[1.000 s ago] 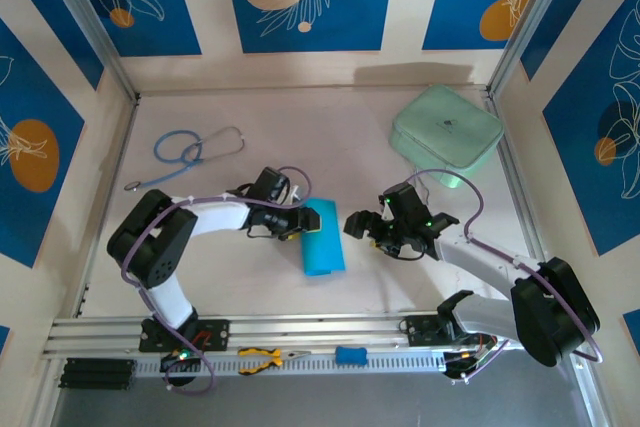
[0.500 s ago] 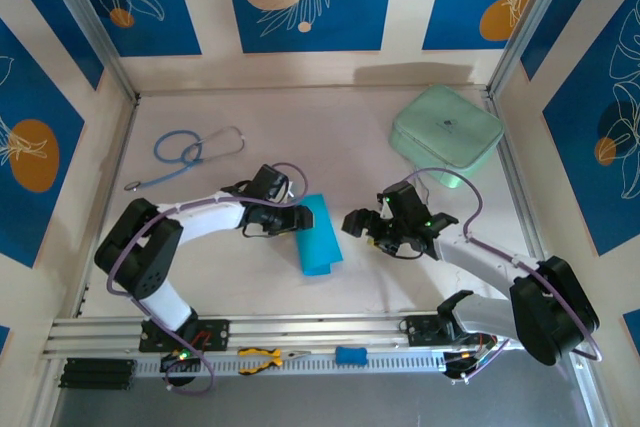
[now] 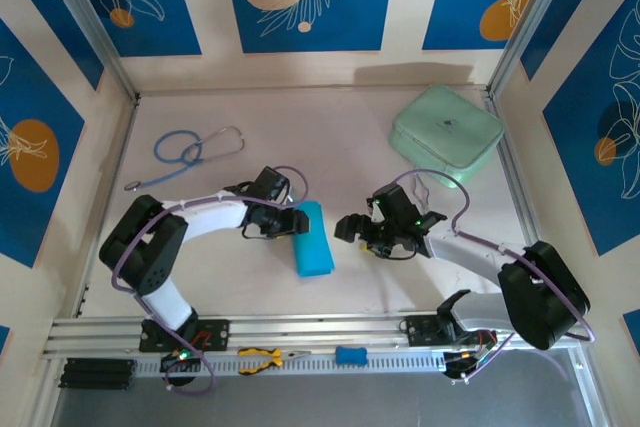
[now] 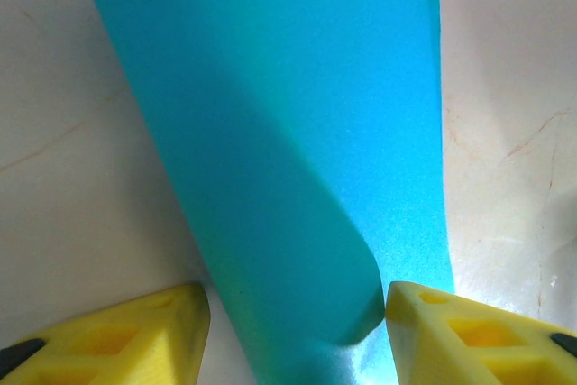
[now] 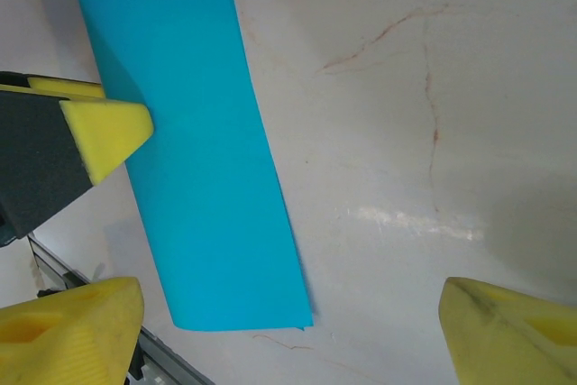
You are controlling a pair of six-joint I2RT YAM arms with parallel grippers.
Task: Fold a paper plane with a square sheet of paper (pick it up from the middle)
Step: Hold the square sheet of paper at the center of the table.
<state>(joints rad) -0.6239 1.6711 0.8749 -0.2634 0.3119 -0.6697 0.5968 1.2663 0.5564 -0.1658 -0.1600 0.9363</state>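
The square sheet of paper (image 3: 312, 239) is bright cyan and lies on the table folded over into a long rectangle. In the left wrist view its upper layer (image 4: 270, 151) bulges in a loose rounded fold between my yellow fingers (image 4: 478, 331). The right one is at the fold's edge and the left one stands off from it. My left gripper (image 3: 292, 222) is open at the paper's upper left edge. My right gripper (image 3: 348, 228) is open wide just right of the paper. The paper's lower corner (image 5: 243, 304) sits between its fingertips (image 5: 72, 331), untouched. No paper plane shape shows.
A mint-green case (image 3: 447, 134) lies at the back right and a blue-tubed stethoscope (image 3: 190, 152) at the back left. Yellow-handled pliers (image 3: 262, 357) and a small blue block (image 3: 350, 355) rest on the aluminium rail (image 3: 110, 332) at the near edge.
The paper has slid a little left. The left jaws have narrowed around its fold. The right gripper has moved left, closer to the paper.
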